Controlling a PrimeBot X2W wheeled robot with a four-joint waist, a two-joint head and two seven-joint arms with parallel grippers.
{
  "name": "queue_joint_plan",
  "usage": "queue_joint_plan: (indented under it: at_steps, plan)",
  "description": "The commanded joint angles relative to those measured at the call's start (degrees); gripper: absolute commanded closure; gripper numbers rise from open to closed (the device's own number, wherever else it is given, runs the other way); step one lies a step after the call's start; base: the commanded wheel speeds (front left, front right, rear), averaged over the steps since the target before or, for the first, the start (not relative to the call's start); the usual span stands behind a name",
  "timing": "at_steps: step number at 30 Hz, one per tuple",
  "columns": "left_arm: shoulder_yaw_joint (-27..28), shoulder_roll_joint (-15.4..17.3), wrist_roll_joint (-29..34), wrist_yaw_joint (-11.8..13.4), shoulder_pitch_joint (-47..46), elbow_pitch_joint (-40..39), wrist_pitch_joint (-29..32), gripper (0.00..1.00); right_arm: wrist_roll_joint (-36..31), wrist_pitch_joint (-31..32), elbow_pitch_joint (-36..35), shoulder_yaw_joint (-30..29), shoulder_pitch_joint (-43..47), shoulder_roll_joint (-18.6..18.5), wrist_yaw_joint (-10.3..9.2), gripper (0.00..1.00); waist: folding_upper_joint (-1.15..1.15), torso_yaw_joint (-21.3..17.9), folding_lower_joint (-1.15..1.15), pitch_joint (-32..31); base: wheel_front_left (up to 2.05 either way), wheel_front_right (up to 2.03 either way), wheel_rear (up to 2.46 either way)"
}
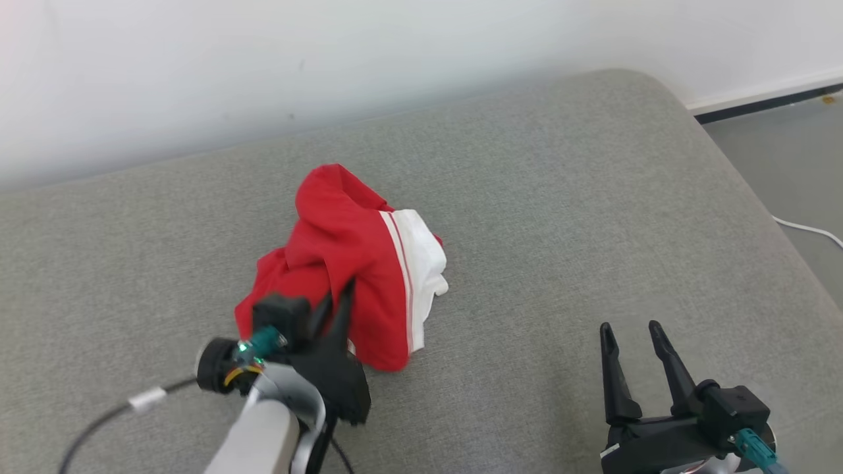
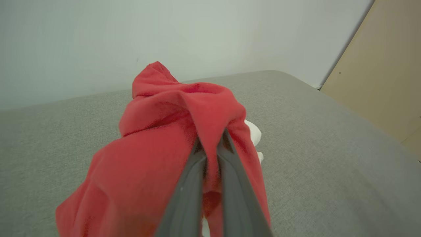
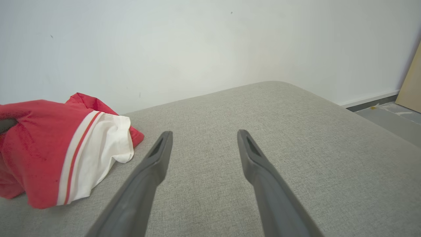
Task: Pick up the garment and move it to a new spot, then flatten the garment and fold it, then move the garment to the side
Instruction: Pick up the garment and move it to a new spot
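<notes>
Left gripper point(image 1: 337, 295): we see its two dark fingers pressed together on a raised fold of red cloth at the near side of the garment point(image 1: 349, 253). In the left wrist view the pinched ridge stands up between them.
Right gripper point(image 1: 630, 327): its jaws are spread wide with nothing between them, and it sits low over bare cushion, well apart from the cloth on its left.
Garment position: it is a red piece with a white panel edged by thin red stripes. It lies heaped in a crumpled mound left of the middle of the grey cushion point(image 1: 560, 197), with most of it resting on the fabric.
Step in hand: we judge this to be the end of the first move. The garment has been moved, and the left gripper is starting to let it go.
Handling: we expect it to be light, soft and limp, so it should hang and swing from the pinch rather than hold its shape. It is not fragile, but a thin fold could slip free.
Where to hold: the present pinch served for carrying. For flattening we would take a true edge, and the white striped band facing the right gripper is the clearest one.
Surface: the cushion's woven cover should drag on the cloth, and there is open room to the right.
Beyond: a white wall point(image 1: 263, 66) stands behind, and a grey floor point(image 1: 784, 158) with a white cable point(image 1: 810, 229) lies at the right.
</notes>
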Motion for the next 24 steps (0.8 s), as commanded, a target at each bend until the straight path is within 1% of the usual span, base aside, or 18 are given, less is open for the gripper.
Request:
queue_joint_plan:
  at_steps: [1, 2, 5, 6, 7, 8, 10, 12, 13, 21, 24]
  plan:
    - [-0.9, -0.1, 1.2, 0.3, 0.4, 1.4, -1.3, 0.24, -0.4, 0.0, 0.1, 0.2, 0.0, 0.1, -0.12, 0.00, 0.00, 0.6, 0.00, -0.3, 0.00, 0.00, 0.00]
    - [-1.7, -0.4, 1.6, 0.4, 0.5, 2.6, -2.0, 0.00, -0.5, 0.0, 0.1, 0.2, 0.0, 0.1, -0.12, 0.00, 0.00, 0.9, 0.00, -0.6, 0.00, 0.00, 0.00]
    - [-2.6, -1.0, 0.9, 0.2, -0.2, 2.5, -5.6, 0.00, -0.8, 0.0, 0.2, -0.2, 0.6, 0.1, -0.12, 0.00, 0.00, 2.1, 0.00, -2.0, 0.00, 0.00, 0.00]
    - [-2.6, -1.0, 0.9, 0.2, -0.2, 2.5, -5.6, 0.00, -0.8, 0.0, 0.2, -0.2, 0.6, 0.1, -0.12, 0.00, 0.00, 2.1, 0.00, -2.0, 0.00, 0.00, 0.00]
    - [-2.4, -1.0, 0.9, 1.0, -0.8, 1.0, -8.0, 0.00, -1.2, 0.0, 0.4, -0.3, 1.3, 0.1, -0.12, 0.00, 0.00, 3.1, 0.00, -3.1, 0.00, 0.00, 0.00]
    - [-1.9, -1.0, 0.5, 1.6, -0.8, 0.0, -8.8, 0.00, -1.4, 0.0, 0.4, -0.3, 1.6, 0.1, -0.12, 0.00, 0.00, 3.5, 0.00, -3.6, 0.00, 0.00, 0.00]
    - [-0.7, -0.7, 0.7, 2.8, -0.7, -2.1, -9.9, 0.00, -1.5, 0.0, 0.4, -0.5, 2.1, 0.1, -0.12, 0.00, 0.00, 4.5, 0.00, -4.5, 0.00, 0.00, 0.00]
    - [1.0, 0.4, 0.5, 4.1, 0.4, -4.1, -10.7, 0.00, -1.4, 0.0, 0.2, -0.5, 2.7, 0.1, -0.12, 0.00, 0.00, 5.6, 0.00, -5.3, 0.00, 0.00, 0.00]
    - [1.0, 0.4, 0.5, 4.1, 0.4, -4.1, -10.7, 0.00, -1.4, 0.0, 0.2, -0.5, 2.7, 0.1, -0.12, 0.00, 0.00, 5.6, 0.00, -5.3, 0.00, 0.00, 0.00]
    - [7.4, 7.2, 2.4, 7.3, 7.2, -11.3, -11.7, 0.00, -1.8, 0.0, -0.7, -1.2, 3.7, 0.1, -0.12, 0.00, 0.00, 9.3, 0.00, -6.4, 0.00, 0.00, 0.00]
    - [10.0, 9.1, 4.3, 8.6, 11.1, -16.1, -11.7, 0.00, -2.0, 0.0, -1.0, -1.3, 3.9, 0.1, -0.12, 0.00, 0.00, 10.1, 0.00, -6.7, 0.00, 0.00, 0.00]
